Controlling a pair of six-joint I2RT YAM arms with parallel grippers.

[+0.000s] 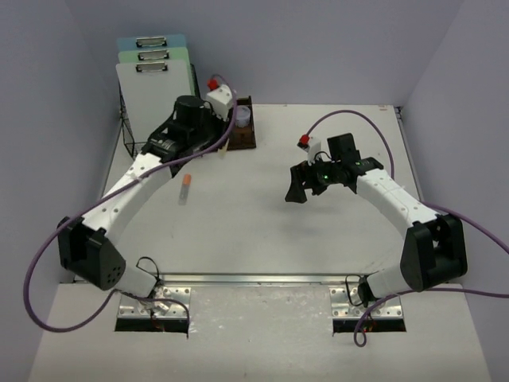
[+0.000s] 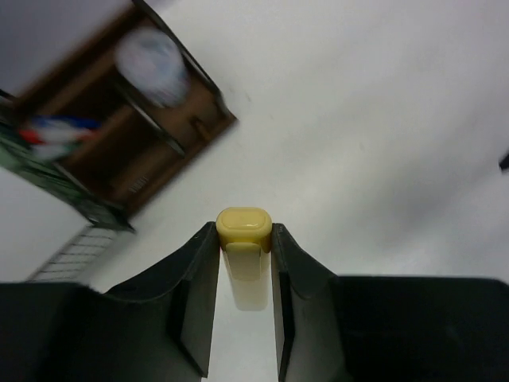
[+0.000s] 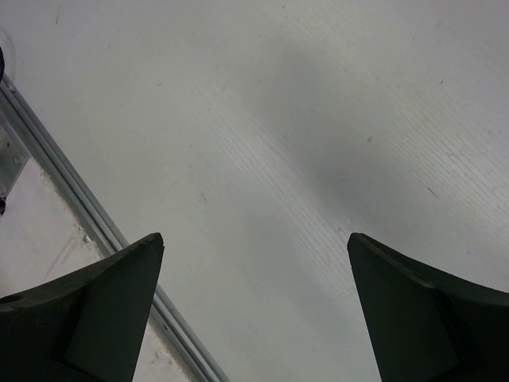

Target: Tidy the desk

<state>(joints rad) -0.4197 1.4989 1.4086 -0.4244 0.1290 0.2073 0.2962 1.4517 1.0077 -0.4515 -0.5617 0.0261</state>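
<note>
One pale yellow stick point(image 2: 244, 259), possibly a highlighter, sits pinched in the left gripper point(image 2: 244, 231) just beside the wooden organiser point(image 2: 135, 151). Lowering it into a compartment looks next. The right gripper point(image 3: 254, 239) hangs wide open and empty over the white desk point(image 1: 262, 231), which lies beneath both arms.

Blurred organiser tray point(image 2: 171, 163) (desk point(image 2: 366, 119) cropped)

At the far left of the desk point(image 1: 262, 231), a wire rack point(image 1: 127, 131) with clipboards point(image 1: 155, 87) upright in it; just right of that, a tray point(image 1: 246, 142) with a cup point(image 1: 242, 118) in its far part. Beside the tray's near left corner, the left gripper point(image 2: 244, 237) clamped on a small stick point(image 2: 245, 225); nearer, a marker point(image 1: 186, 182) flat on the desk. Right of centre, the right gripper point(image 1: 298, 187), fingers apart.
</note>
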